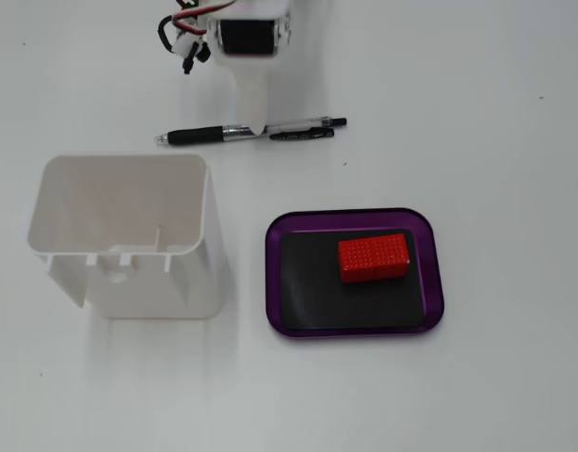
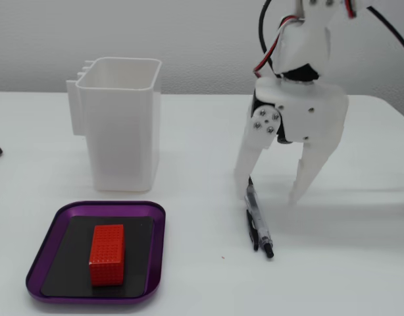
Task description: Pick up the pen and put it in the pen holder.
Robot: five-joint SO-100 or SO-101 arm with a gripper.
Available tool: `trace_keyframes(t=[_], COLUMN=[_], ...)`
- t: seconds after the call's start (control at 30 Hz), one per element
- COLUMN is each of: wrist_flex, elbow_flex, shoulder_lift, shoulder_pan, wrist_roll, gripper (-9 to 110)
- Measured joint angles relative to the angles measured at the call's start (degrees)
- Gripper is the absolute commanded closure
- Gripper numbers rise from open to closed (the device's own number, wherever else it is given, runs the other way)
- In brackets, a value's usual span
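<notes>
Setting: a plain white table (image 2: 189,131) against a pale grey wall (image 2: 189,39).
The tabletop is matte and evenly lit, with soft, faint shadows; in a fixed view the wall meets the table's far edge in a straight horizontal line.

- It looks like a small test desk for a robot.
- The table (image 2: 189,283) is plain white.
- The wall (image 2: 189,33) behind is bare and grey.
</notes>
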Motion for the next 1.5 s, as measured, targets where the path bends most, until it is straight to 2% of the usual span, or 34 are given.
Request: trace_keyframes(t=[0.27, 0.6, 0.9, 1.17, 1.37, 1.5], wrist_flex=[-0.26, -7.21, -8.17, -11.34, -7.21, -1.14], elbow_flex=[-0.44, 0.0, 0.97, 5.45, 3.25, -4.75], shoulder_lift=[-1.93, -2.11, -2.11, -1.67, 0.44, 8.26], shoulder_pan=[-0.18, -0.18, -0.18, -0.18, -0.09, 0.0], wrist_roll=[0.0, -1.58, -2.81, -4.39, -4.04, 1.41], gripper=[80, 91, 102, 102, 102, 102])
